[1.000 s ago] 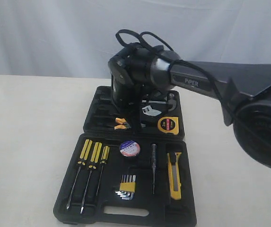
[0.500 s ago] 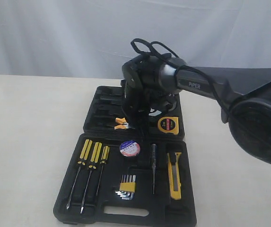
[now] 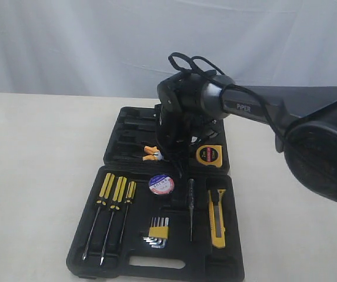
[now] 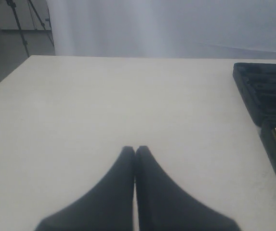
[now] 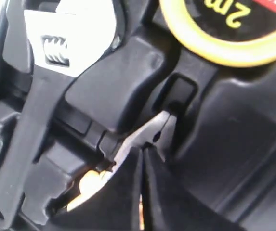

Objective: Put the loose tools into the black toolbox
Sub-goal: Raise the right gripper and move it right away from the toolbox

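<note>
The black toolbox (image 3: 227, 267) lies open on the table, both halves flat. In its far half sit the orange-handled pliers (image 3: 151, 154) and the round yellow tape measure (image 3: 208, 155). The near half holds the tape roll (image 3: 161, 184) and the yellow utility knife (image 3: 217, 218). My right gripper (image 3: 170, 157) points down over the far half, shut, its tips right at the pliers' metal head (image 5: 153, 132); whether they touch it I cannot tell. Orange handle (image 5: 87, 185) shows beside the right gripper (image 5: 142, 153). My left gripper (image 4: 135, 150) is shut over bare table, with nothing between its fingers.
Three yellow-handled screwdrivers (image 3: 116, 191), a hex key set (image 3: 157, 232) and a slim tester screwdriver (image 3: 190, 208) rest in the near half. A silver wrench (image 5: 56, 48) lies in the far half. The toolbox edge (image 4: 265, 91) shows in the left wrist view.
My right arm has swung to the right and lowered, bringing its shut gripper down beside the pliers. The tools in the box have not moved.
</note>
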You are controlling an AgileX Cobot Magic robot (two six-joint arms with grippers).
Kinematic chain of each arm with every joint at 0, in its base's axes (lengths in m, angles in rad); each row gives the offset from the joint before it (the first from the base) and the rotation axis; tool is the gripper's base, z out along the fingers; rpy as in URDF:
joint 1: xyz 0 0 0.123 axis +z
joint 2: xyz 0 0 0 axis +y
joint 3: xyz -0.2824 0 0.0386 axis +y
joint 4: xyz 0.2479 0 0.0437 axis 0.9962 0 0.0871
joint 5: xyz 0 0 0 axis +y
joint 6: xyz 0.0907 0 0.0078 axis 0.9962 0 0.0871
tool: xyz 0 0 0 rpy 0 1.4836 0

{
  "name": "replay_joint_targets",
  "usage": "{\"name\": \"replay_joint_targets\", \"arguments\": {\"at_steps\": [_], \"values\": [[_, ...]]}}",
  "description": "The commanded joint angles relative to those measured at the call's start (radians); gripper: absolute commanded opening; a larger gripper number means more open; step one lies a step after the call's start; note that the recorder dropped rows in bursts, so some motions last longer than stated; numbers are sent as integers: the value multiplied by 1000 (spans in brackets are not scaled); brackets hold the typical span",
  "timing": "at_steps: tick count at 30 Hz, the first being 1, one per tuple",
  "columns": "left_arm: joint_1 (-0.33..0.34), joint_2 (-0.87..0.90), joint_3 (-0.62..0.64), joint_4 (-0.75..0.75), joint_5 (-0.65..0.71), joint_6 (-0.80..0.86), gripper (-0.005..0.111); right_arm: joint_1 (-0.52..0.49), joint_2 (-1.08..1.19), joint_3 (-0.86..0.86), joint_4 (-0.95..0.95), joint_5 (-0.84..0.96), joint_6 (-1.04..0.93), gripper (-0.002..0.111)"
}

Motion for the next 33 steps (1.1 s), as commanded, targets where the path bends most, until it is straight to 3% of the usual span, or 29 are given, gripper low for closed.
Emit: {"name": "replay_joint_targets", "arguments": {"at_steps": [1, 11, 27, 33], "values": [[-5, -1, 3, 0, -5, -6, 0, -6, -33, 3, -11, 11, -34, -1], [-5, -1, 3, 0, -5, -6, 0, -6, -213, 6, -104, 246, -202, -1], [-5, -1, 3, 0, -5, -6, 0, -6, -741, 437, -614, 224, -555, -1], [-5, -1, 3, 0, -5, -6, 0, -13, -883, 583, -765, 103, -638, -1]]}}
